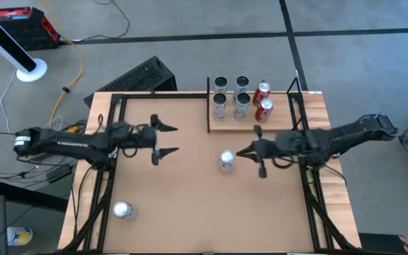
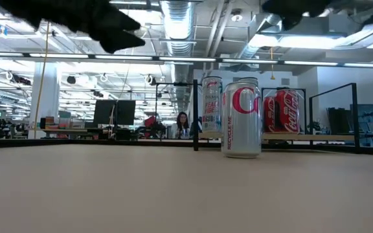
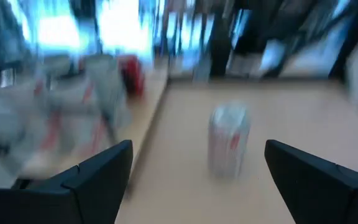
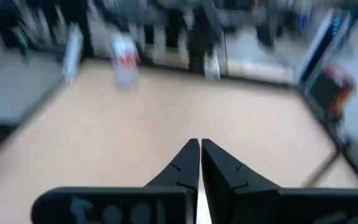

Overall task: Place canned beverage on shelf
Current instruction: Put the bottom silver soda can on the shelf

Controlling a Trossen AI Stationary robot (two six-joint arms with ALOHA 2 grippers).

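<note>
A silver canned beverage (image 1: 226, 161) stands upright on the brown tabletop near its middle; it also shows in the low view (image 2: 241, 116) and the left wrist view (image 3: 229, 140). The shelf (image 1: 285, 119), a pale plank at the far right, carries several upright cans, silver (image 1: 220, 105) and red (image 1: 263, 108). My left gripper (image 1: 168, 139) hovers open to the can's left, pointing level toward it. My right gripper (image 1: 239, 151) hangs shut in the air just right of the can, above table height, its fingers (image 4: 199, 163) together with nothing between them.
A second silver can (image 1: 122, 210) stands near the table's near left corner, also seen in the right wrist view (image 4: 124, 59). Black frame rails (image 1: 105, 184) run along both sides of the table. A black rail (image 1: 209, 106) stands at the shelf's left end.
</note>
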